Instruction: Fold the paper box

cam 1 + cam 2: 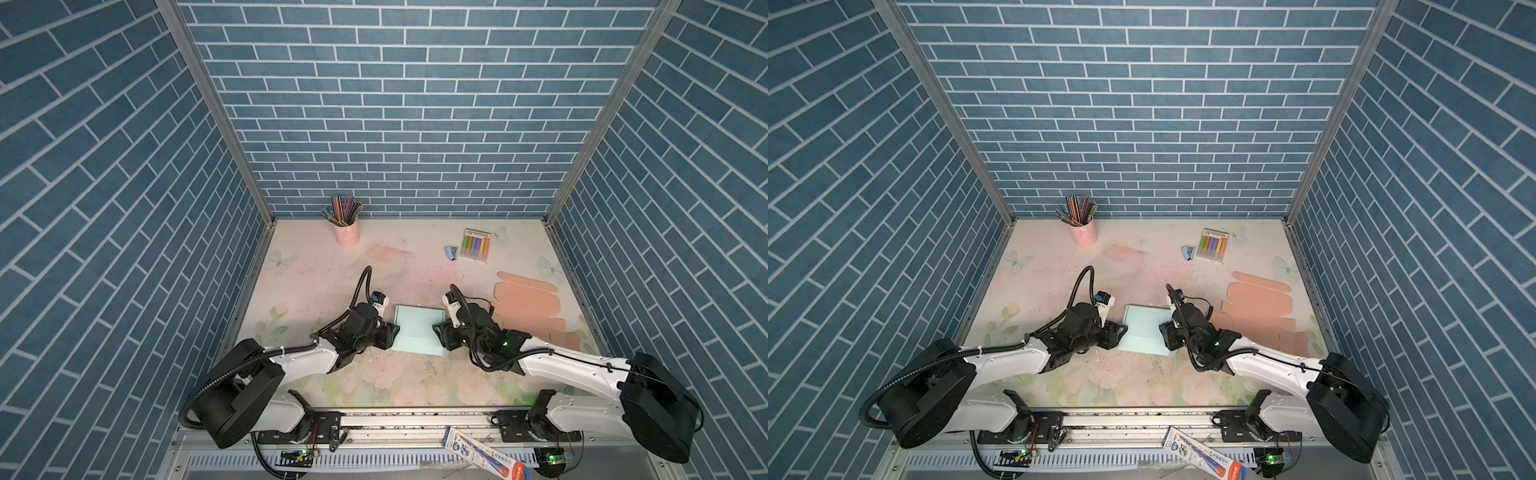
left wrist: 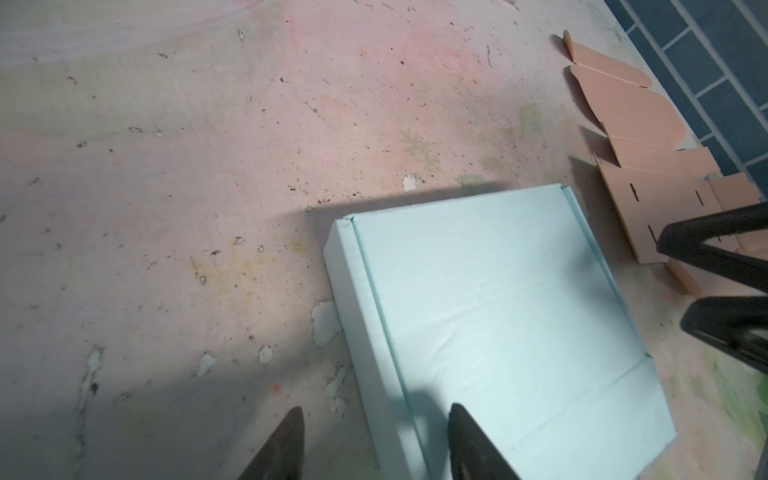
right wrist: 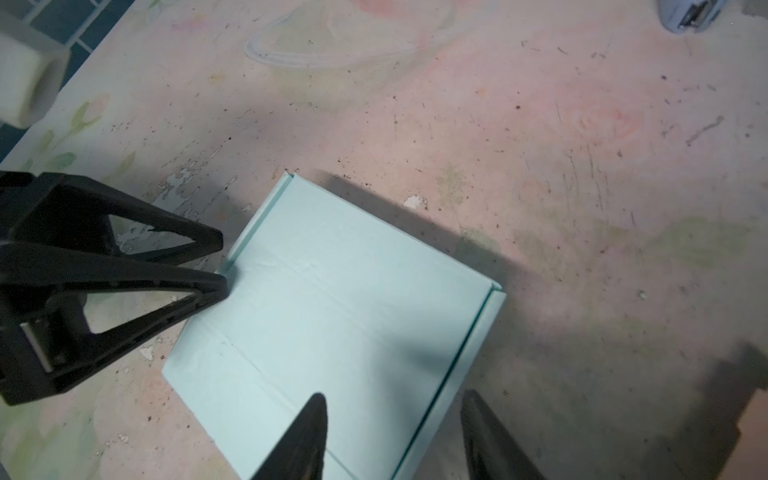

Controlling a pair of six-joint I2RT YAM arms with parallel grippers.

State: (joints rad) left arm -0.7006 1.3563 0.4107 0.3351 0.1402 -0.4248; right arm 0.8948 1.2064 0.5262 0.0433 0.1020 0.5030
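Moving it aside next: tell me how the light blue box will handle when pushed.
The light blue box looks like thin folded card, so probably light and easy to slide. Low and flat, it should not tip. Its creased lid may dent if squeezed.

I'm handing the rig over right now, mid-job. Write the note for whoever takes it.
Left tool: open, straddling the near side edge of the light blue paper box.
Right tool: open, straddling the opposite side edge.
Box: flat at the middle of the table, between the tools.
Done: lid laid over, front flap not tucked in yet.
Left: tuck in the flap, then pull both tools clear; a peach box blank lies unfolded at the right.
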